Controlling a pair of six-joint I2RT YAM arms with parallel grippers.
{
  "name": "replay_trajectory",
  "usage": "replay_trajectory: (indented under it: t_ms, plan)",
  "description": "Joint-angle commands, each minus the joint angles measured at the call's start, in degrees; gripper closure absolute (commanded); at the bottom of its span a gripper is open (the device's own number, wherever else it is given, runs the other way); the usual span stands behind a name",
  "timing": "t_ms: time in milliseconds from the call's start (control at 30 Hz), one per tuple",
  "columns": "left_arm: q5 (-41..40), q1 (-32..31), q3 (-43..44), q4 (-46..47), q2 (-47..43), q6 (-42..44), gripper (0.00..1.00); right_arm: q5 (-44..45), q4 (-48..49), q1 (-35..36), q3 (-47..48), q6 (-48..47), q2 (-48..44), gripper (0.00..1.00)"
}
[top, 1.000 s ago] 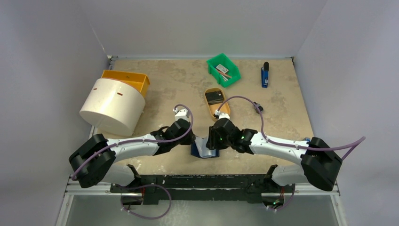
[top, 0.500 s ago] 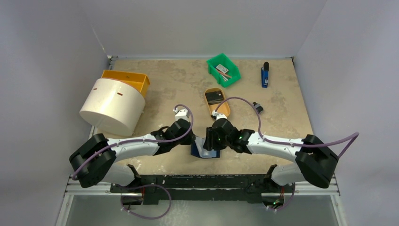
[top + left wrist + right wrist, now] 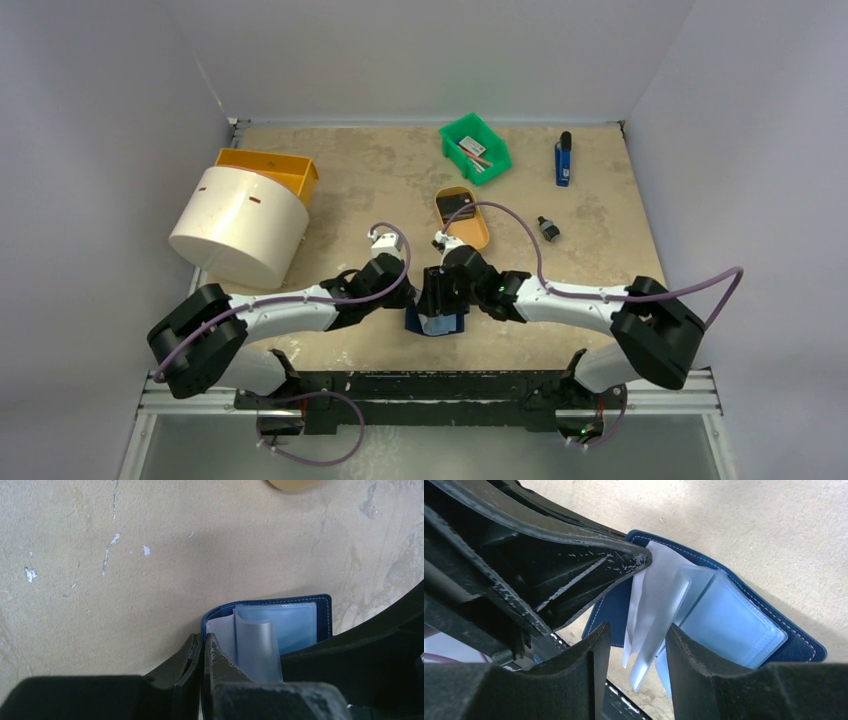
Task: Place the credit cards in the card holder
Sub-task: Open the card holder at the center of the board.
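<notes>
Reaching inward low over the table (image 3: pixel 350 180), both arms bend toward each other and meet near its near edge, at the navy card holder (image 3: pixel 616 607), which lies open there. The left pincer (image 3: pixel 201 647) is clenched on the holder's cover edge. The right pincer (image 3: pixel 636 630) is released, its fingers (image 3: pixel 574 680) apart on either side of the clear plastic sleeves (image 3: pixel 724 625).

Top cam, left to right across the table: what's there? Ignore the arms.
White cylinder → card holder → small black part → blue pen-like item. Orange bin, tan oval tray and green bin overlap these, so omitted.
</notes>
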Motion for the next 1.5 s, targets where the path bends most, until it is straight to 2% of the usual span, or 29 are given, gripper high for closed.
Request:
replay_trajectory:
  t_ms: [0,300,333,467,567,633,733,833,967,1067,1200,1467]
  plan:
    - [-1.5,-0.2,-1.0,1.6,0.3,-0.8,1.0,-3.1,4.5,-0.6,2.3,-1.9,0.5,0.53]
    - [-4.8,-0.2,-1.7,-0.5,-1.7,-2.0,1.0,-5.9,6.9,-1.7,2.0,-3.1,3.0,0.52]
    - [-5.0,-0.2,-1.5,-0.8,-2.3,-2.0,0.97,-6.4,6.9,-1.7,2.3,-4.0,3.5,0.52]
    - [-6.2,-0.2,-0.5,-3.0,-4.5,-2.1,0.72,-7.1,6.9,-1.7,3.5,-6.4,5.5,0.5]
    - [-6.9,-0.2,0.2,-5.6,-6.1,-2.0,0.58,-7.0,7.6,-1.7,3.6,-7.2,6.5,0.48]
    - [-7.8,-0.2,0.6,-7.0,-7.0,-2.0,0.52,-7.0,8.1,-1.7,3.5,-7.4,7.0,0.47]
    - [-9.5,-0.2,1.4,-8.9,-8.7,-2.5,0.48,-7.2,8.8,-1.7,3.4,-7.8,7.6,0.44]
    - [-11.1,-0.1,1.7,-9.7,-10.5,-3.3,0.46,-7.4,9.2,-1.7,3.2,-8.0,7.8,0.39]
    - [-11.1,-0.1,2.2,-9.0,-10.4,-3.1,0.46,-7.7,11.4,-1.6,2.0,-8.1,6.2,0.38]
    - [-10.8,-0.1,2.6,-8.8,-8.1,-3.0,0.5,-7.9,12.6,-1.6,1.2,-8.5,4.8,0.42]
    - [-10.7,-0.1,2.0,-7.6,-7.4,-3.6,0.52,-9.0,14.6,-1.7,0.1,-8.9,3.6,0.53]
    - [-11.7,0.4,3.1,-8.6,-6.4,-3.4,0.53,-12.2,15.6,-1.6,1.4,-11.2,5.7,0.52]
